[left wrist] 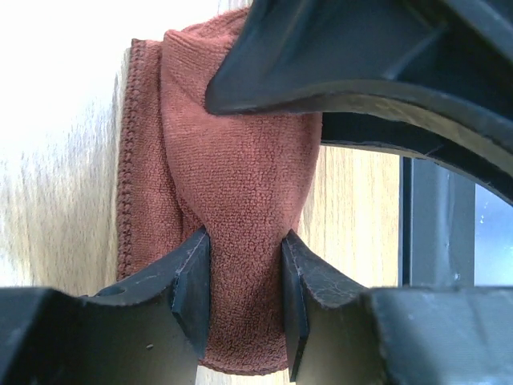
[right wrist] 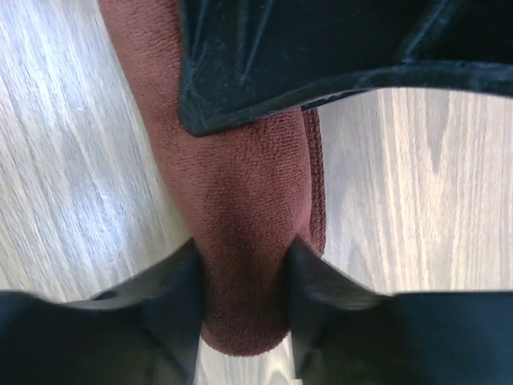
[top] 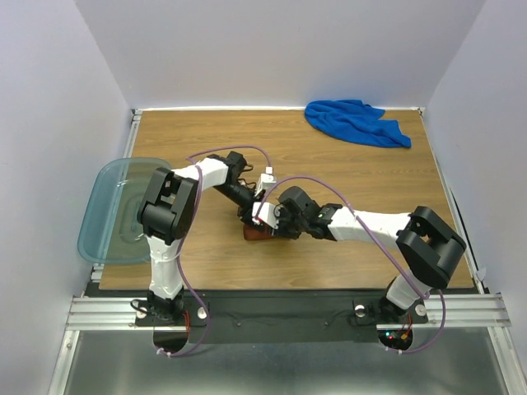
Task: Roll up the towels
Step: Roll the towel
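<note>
Together, left tool and right tool clamp rust-brown towel, blue towel apart

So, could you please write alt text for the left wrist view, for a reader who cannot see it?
The left tool grips a rolled-up rust-brown towel lying on a wooden table. Dark fingers of the other arm cover the roll's far end.

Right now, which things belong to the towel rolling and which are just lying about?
Job: rust-brown towel, gripped by left gripper and right gripper; blue towel, crumpled, far right.
Lying about: teal bin, at the left.
</note>
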Robot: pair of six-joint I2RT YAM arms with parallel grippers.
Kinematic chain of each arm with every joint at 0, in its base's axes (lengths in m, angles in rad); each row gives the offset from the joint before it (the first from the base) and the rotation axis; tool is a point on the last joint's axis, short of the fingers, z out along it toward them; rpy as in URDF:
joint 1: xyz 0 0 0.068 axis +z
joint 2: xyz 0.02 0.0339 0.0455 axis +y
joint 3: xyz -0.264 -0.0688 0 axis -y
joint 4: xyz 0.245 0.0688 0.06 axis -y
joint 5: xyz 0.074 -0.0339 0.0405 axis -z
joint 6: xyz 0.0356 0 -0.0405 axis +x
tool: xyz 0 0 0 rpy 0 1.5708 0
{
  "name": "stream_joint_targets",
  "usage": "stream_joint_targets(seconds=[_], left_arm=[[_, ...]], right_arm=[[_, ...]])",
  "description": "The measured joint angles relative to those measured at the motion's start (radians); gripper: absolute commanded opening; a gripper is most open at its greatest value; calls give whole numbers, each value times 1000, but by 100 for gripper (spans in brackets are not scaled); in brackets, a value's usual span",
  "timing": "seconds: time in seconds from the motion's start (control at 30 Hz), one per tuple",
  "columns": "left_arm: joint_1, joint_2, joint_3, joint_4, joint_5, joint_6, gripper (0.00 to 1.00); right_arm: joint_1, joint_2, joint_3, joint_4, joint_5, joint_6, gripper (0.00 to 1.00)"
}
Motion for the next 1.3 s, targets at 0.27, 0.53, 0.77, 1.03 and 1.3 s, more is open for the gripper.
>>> stream_joint_targets(seconds=[0.27, 0.53, 0.77, 1.03, 1.3], left_arm=[[65, -8, -10, 3, 4, -2, 68], [257, -179, -116, 89, -37, -53, 95], [365, -566, -287, 317, -157, -132, 98], [87, -1076, -654, 470, -415, 45, 99], [-251, -1104, -821, 579, -681, 154, 99]], right_arm=[[0, 1, -21, 64, -26, -19, 1], [-79, 56, 62, -13, -189, 13, 1], [-169, 132, 165, -121, -360, 68, 1], [-231, 244, 298, -229, -519, 107, 1], [-283, 366, 412, -322, -675, 109, 1]])
